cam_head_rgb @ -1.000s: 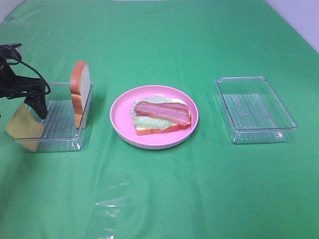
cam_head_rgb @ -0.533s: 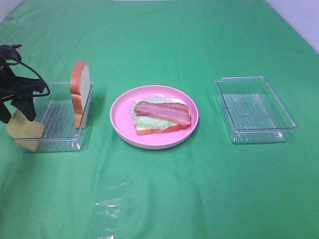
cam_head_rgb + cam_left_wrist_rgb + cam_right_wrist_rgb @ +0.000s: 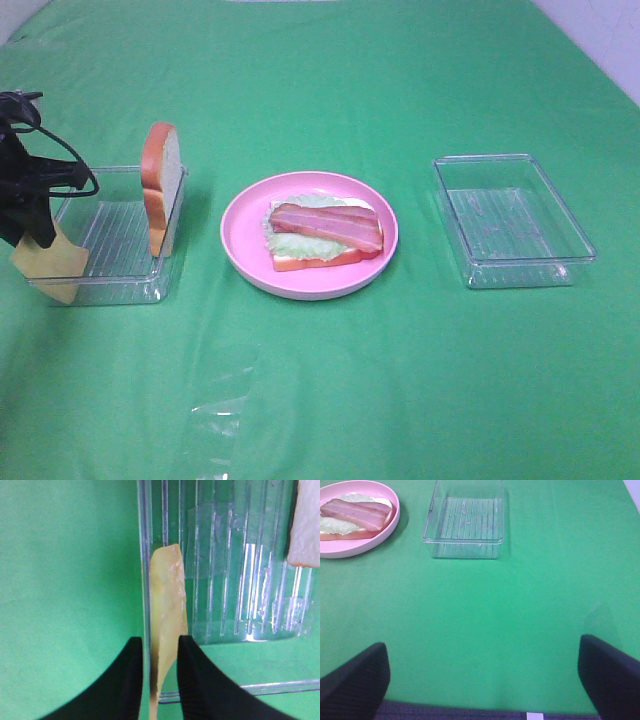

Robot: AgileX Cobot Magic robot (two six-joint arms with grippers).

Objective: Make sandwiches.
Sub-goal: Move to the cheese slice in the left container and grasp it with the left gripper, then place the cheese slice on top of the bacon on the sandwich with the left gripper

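Note:
On the pink plate (image 3: 240,240) lies the open sandwich (image 3: 322,232): a bread slice, lettuce and bacon strips on top; the right wrist view shows this sandwich (image 3: 352,517) too. A pale yellow cheese square (image 3: 45,262) leans over the left wall of the left clear tray (image 3: 120,240). My left gripper (image 3: 35,235) comes down onto its upper edge. In the left wrist view the fingers (image 3: 187,680) pinch the cheese (image 3: 167,595) edge-on, next to the tray wall. A second bread slice (image 3: 162,195) stands upright against that tray's right wall. My right gripper (image 3: 482,680) is open, over bare cloth.
An empty clear tray (image 3: 510,220) sits to the right of the plate, and the right wrist view takes in the same tray (image 3: 465,522). Green cloth covers the whole table. A wrinkle of clear film (image 3: 225,410) lies near the front.
My left gripper has stayed by the cheese at the tray's left wall, and its fingers have come together on it. The right arm has not moved.

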